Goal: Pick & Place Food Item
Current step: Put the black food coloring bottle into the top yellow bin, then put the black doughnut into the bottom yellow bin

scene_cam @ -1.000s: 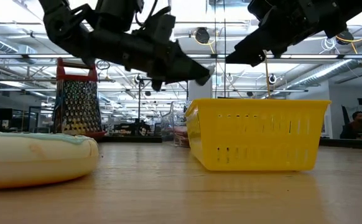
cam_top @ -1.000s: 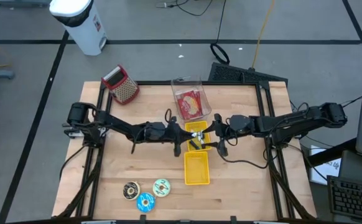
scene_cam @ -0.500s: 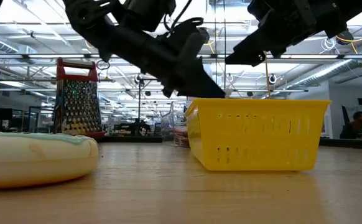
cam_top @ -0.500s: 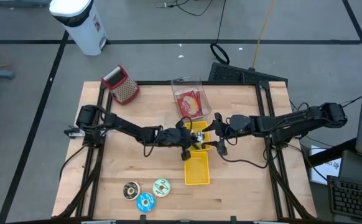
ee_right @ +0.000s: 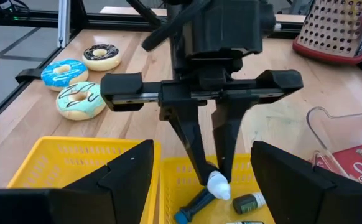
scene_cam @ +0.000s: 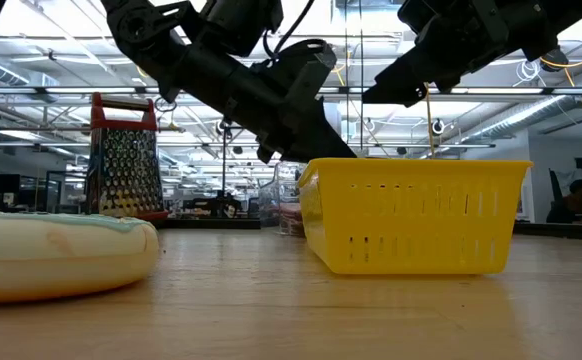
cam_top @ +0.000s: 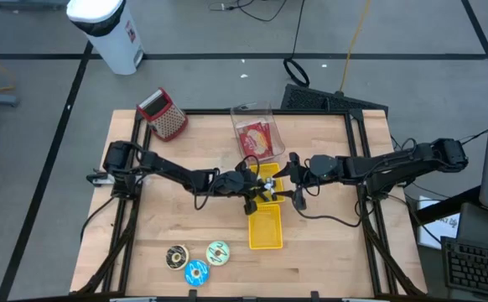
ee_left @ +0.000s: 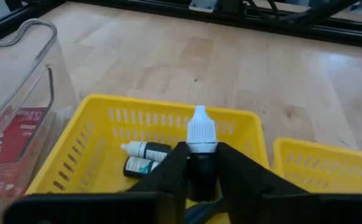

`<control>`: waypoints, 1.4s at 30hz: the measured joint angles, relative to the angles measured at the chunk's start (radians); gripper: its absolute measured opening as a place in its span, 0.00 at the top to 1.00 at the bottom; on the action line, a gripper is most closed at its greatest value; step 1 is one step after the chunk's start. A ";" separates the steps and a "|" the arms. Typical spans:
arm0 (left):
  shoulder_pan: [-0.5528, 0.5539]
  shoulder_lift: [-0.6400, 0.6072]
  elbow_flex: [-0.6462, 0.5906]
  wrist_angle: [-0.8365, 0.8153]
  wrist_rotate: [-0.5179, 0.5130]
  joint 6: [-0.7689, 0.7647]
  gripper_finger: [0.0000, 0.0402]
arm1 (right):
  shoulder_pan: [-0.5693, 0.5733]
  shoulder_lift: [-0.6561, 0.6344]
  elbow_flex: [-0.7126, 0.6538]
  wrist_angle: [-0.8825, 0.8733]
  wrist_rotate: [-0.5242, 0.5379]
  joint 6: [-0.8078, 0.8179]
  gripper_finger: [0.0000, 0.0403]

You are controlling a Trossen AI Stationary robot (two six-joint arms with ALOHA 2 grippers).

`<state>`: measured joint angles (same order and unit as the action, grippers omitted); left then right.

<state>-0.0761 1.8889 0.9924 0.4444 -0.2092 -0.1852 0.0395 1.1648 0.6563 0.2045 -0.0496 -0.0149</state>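
My left gripper (cam_top: 257,191) reaches from the table's left over the far yellow basket (cam_top: 267,172) and is shut on a small dark bottle with a white cap (ee_left: 201,134). The cap (ee_right: 218,185) sticks out past the fingertips, down inside the basket. Two more small bottles (ee_left: 142,158) lie on their sides on that basket's floor. A second yellow basket (cam_top: 266,226) stands just nearer. My right gripper (cam_top: 295,181) hovers open at the far basket's right side, facing the left gripper and touching nothing. My left gripper pinches the bottle's dark body (ee_left: 201,169), just behind the white cap, between its two fingers (ee_left: 171,177). The fingers slant down from the table's left and lie along the bottle. The bottle points cap-first down into the far basket; whether the cap touches the floor is unclear.
A clear container with a red packet (cam_top: 255,134) stands just beyond the baskets, and a metal grater (cam_top: 163,114) stands at the far left. Three donuts (cam_top: 196,262) lie near the front edge, left of the near basket. There is bare wood on both sides.
My left gripper has moved toward the table's right, over the far yellow basket, and tipped its fingers downward until they dip to the basket's rim. The bottle has travelled with it. Over the last half second it has barely moved.
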 joint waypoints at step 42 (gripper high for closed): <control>-0.686 -0.421 -0.117 -1.249 0.291 -1.105 0.38 | 0.001 0.000 0.000 -0.005 -0.003 0.011 0.36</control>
<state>-0.7624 1.4681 0.8750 -0.8042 0.0816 -1.2903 0.0406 1.1648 0.6563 0.2000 -0.0528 -0.0036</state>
